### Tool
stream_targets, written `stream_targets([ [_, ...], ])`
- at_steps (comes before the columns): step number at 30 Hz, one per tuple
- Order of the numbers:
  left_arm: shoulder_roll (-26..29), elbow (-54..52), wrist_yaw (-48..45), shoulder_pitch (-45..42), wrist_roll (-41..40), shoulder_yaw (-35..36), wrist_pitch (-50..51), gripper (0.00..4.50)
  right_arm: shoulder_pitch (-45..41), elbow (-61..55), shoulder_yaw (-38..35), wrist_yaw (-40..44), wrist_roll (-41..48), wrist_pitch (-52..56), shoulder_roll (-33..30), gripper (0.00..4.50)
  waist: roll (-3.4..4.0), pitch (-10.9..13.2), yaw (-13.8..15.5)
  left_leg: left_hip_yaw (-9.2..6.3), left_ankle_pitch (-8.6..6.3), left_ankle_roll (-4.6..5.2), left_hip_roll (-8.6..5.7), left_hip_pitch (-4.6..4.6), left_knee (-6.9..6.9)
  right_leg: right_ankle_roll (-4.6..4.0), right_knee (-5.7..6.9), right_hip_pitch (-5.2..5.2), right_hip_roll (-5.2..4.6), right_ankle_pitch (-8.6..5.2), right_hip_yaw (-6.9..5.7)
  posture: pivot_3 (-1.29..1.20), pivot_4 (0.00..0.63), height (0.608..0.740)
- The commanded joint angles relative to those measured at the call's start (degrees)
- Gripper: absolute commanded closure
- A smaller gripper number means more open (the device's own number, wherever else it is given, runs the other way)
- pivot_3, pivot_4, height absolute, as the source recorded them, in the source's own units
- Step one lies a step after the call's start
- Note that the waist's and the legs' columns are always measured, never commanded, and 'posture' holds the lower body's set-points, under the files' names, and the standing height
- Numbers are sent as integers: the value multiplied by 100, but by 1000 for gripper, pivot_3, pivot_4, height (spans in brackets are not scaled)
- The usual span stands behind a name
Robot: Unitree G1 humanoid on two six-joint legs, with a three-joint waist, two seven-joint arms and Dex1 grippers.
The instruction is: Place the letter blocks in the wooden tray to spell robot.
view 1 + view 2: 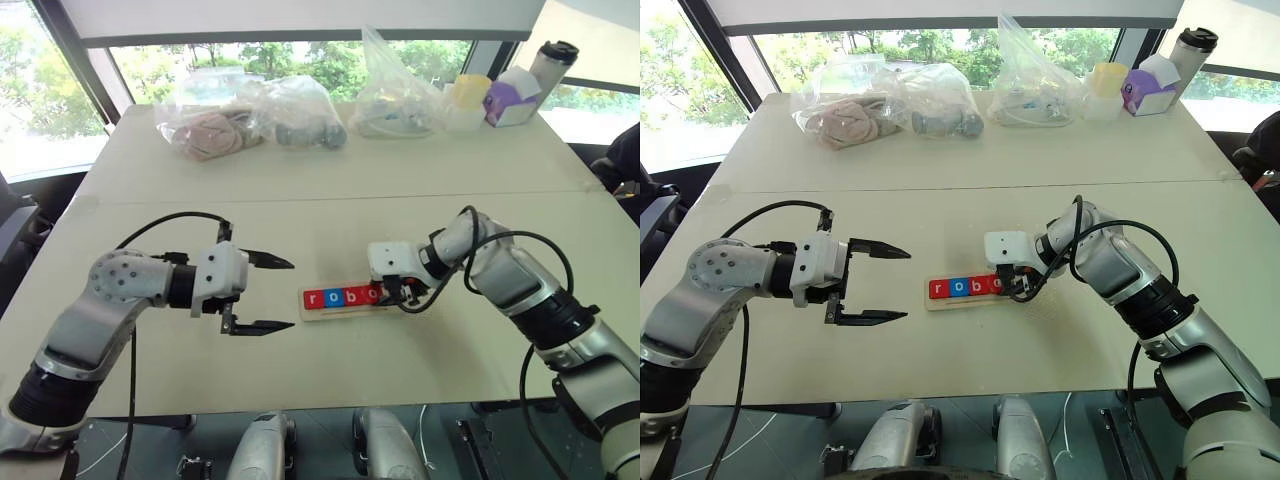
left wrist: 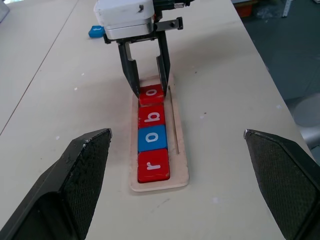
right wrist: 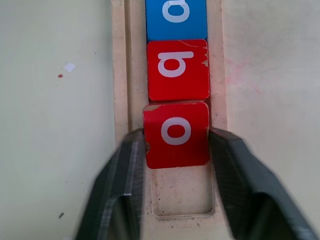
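Pale and broad, the worktop (image 1: 330,190) runs back to a row of windows, and along its far edge we see clear plastic bags (image 1: 250,115) with soft and grey items inside, a yellow cup (image 1: 470,95), a purple-and-white carton (image 1: 512,98) and a lidded tumbler (image 1: 552,62). Near the front lies the wooden tray (image 2: 181,155), long and narrow with a raised rim. Four letter blocks sit in it in a row: a red r (image 2: 153,166) at one end, then a blue o (image 2: 152,138), a red b (image 2: 151,115) and a red o (image 3: 176,134). The last red o sits slightly askew, just beside the b, with bare tray floor beyond it at the far end. Our right claw (image 3: 176,145) points down over that end, its two fingers (image 3: 122,175) parted a little and standing on either side of the red o, close against its edges; we cannot tell whether they still press it. Our left claw (image 1: 262,295) hovers near the tray's r end, fingers spread wide and holding nothing. A fifth, blue block (image 2: 96,31) lies on the worktop beyond the right claw, well apart from the tray.
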Motion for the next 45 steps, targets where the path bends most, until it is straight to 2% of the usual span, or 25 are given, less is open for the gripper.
stream_targets([
  [1, 60, -164, 39, 13, -43, 173, -5, 0, -131, -85, -40, 30, -20, 17, 40, 444, 0, 0, 0, 0, 0, 0, 0, 0, 0, 0, 0, 0, 0, 0, 0, 0, 150, 740],
  [2, 62, -170, 42, 11, -46, 175, 1, 0, -142, -93, -49, 33, -31, 20, 34, 24, 0, 0, 0, 0, 0, 0, 0, 0, 0, 0, 0, 0, 1, 0, 0, 0, 150, 740],
  [17, -8, -93, 51, -77, -10, 90, -42, 0, -511, -130, -561, -44, 140, 186, -156, 24, 0, 0, 2, 0, 0, 0, 1, 0, 0, 0, 0, 0, 0, 0, 0, 0, 150, 740],
  [23, -10, -71, 25, -92, -3, 84, -69, 0, -153, -453, -530, -29, 28, -8, -594, 24, 0, 0, 4, 0, 0, 0, 1, -2, 0, 0, 0, -1, 0, 0, 0, 0, 150, 740],
  [27, -11, -72, 16, -95, 2, 76, -77, 0, -95, -220, -697, -534, -166, -248, -643, 24, 0, 0, -1, 2, 0, 0, 0, -1, 1, -6, 0, -1, -1, -3, 0, 0, 150, 740],
  [31, -23, -66, 16, -102, 9, 65, -88, 0, 82, -295, -905, -640, -72, -28, -778, 24, 0, 0, -2, 1, 1, -2, 1, 0, 1, -5, 3, -2, 1, -3, 0, 0, 150, 740],
  [38, -90, -52, 24, -129, 36, 7, -104, 0, 224, 56, -1413, -1482, -164, 387, -686, 24, 0, 0, 4, 3, 1, -2, 1, -1, 1, -6, 1, -1, -1, -3, 1, 0, 150, 740],
  [45, -120, -19, 19, -152, 59, 2, -120, 0, -9, 502, -2130, -2660, -189, 1938, -378, 24, 0, 0, 4, 1, 1, -2, 1, -2, 1, -8, 1, -1, 0, -4, 1, 0, 150, 740],
])
